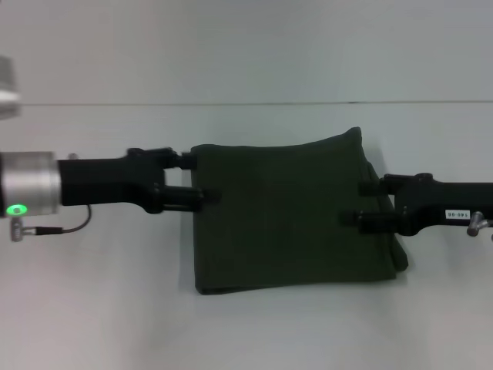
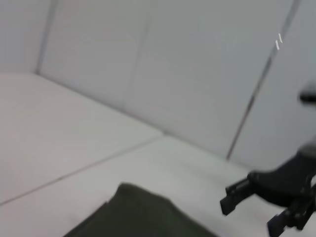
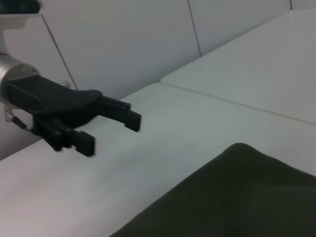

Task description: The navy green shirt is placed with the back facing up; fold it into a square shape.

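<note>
The navy green shirt [image 1: 289, 216] lies folded into a roughly square block in the middle of the white table [image 1: 92, 316], its plain side up, with stacked layers showing along its right edge and its far right corner slightly peaked. The left gripper [image 1: 202, 179] reaches in from the left at the shirt's far left corner, its two fingers spread apart and holding nothing, the tips at the edge of the cloth. The right gripper [image 1: 360, 203] comes in from the right over the shirt's right edge, its fingers likewise spread and empty. In both wrist views each opposite gripper is seen above the table, clear of the fabric.
</note>
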Robot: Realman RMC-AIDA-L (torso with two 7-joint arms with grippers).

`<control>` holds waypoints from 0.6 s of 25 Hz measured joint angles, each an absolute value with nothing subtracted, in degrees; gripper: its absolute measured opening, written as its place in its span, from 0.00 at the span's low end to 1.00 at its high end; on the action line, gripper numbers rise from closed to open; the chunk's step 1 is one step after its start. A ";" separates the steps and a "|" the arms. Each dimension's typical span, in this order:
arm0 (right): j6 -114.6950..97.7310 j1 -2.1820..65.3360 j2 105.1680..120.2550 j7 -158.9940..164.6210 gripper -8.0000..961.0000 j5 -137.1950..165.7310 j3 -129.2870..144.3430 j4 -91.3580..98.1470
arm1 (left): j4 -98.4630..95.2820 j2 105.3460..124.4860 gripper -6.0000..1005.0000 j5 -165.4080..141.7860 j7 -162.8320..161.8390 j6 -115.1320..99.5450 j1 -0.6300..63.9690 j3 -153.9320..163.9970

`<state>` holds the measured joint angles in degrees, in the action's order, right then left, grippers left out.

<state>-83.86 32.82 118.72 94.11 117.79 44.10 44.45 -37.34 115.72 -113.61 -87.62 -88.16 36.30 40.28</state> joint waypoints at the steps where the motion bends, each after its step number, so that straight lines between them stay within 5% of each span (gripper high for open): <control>1: -83.80 32.76 118.91 94.07 0.89 117.86 44.18 44.35 | -37.44 115.77 0.89 -114.15 -88.10 -86.50 36.76 42.05; 15: -80.93 33.17 119.57 92.06 0.89 117.61 44.29 43.45 | -37.13 118.01 0.89 -115.49 -94.63 -84.89 38.92 46.79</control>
<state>-80.93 33.17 119.57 92.06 117.61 44.29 43.45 -37.13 118.01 -115.49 -94.63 -84.89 38.92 46.79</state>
